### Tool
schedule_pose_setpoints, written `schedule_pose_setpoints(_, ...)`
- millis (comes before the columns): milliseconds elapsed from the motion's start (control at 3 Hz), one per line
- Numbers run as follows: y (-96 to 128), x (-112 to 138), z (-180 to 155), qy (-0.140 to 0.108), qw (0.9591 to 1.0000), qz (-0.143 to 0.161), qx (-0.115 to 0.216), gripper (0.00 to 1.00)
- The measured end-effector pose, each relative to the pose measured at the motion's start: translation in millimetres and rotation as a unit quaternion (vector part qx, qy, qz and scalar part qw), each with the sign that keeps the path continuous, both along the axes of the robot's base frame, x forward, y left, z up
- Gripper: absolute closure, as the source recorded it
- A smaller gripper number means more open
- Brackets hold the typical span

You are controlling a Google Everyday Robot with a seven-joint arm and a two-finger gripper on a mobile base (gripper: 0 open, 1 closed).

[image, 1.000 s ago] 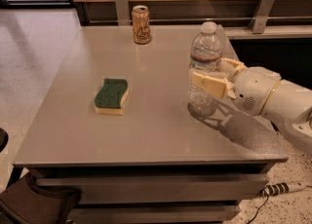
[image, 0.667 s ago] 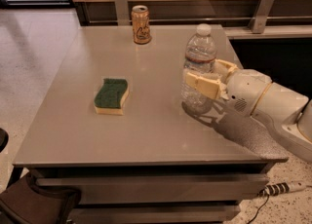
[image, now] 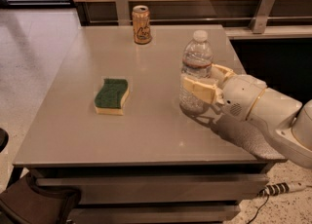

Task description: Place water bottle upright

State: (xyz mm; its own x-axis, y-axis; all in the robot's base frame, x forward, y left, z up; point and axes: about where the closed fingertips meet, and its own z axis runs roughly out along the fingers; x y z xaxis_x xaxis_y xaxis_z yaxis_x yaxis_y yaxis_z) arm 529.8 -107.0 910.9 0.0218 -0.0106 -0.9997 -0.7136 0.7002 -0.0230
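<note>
The water bottle (image: 196, 67) is clear ribbed plastic with a white cap and a white-and-red label band. It stands upright on the grey table (image: 146, 135), right of centre. My gripper (image: 204, 84) comes in from the right on a white arm, and its cream fingers (image: 197, 88) are closed around the bottle's lower body. The bottle's base is at the table surface.
An orange-tan drink can (image: 141, 24) stands at the table's back edge. A green-and-yellow sponge (image: 112, 95) lies left of centre. A wooden wall with metal brackets (image: 264, 8) runs behind the table. A power strip (image: 280, 188) lies on the floor at lower right.
The gripper and the bottle have moved slightly left and toward the table's front. The bottle stays upright in the grasp. Can and sponge have not moved.
</note>
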Motion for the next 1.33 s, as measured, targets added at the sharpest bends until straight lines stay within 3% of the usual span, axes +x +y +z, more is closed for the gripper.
schedule_pose_setpoints(333, 2.8, -2.4, -6.1, 0.004, 1.0, -0.006, -0.003, 1.0)
schedule_pose_setpoints(667, 9.1, -7.6, -20.3, 0.009, 0.9997, -0.015, 0.015, 1.0)
schedule_pose_setpoints(1000, 13.0, -8.4, -19.7, 0.008, 0.9997, -0.014, 0.019, 0.83)
schedule_pose_setpoints(1333, 13.2, -8.4, -19.5, 0.008, 0.9997, -0.014, 0.019, 0.51)
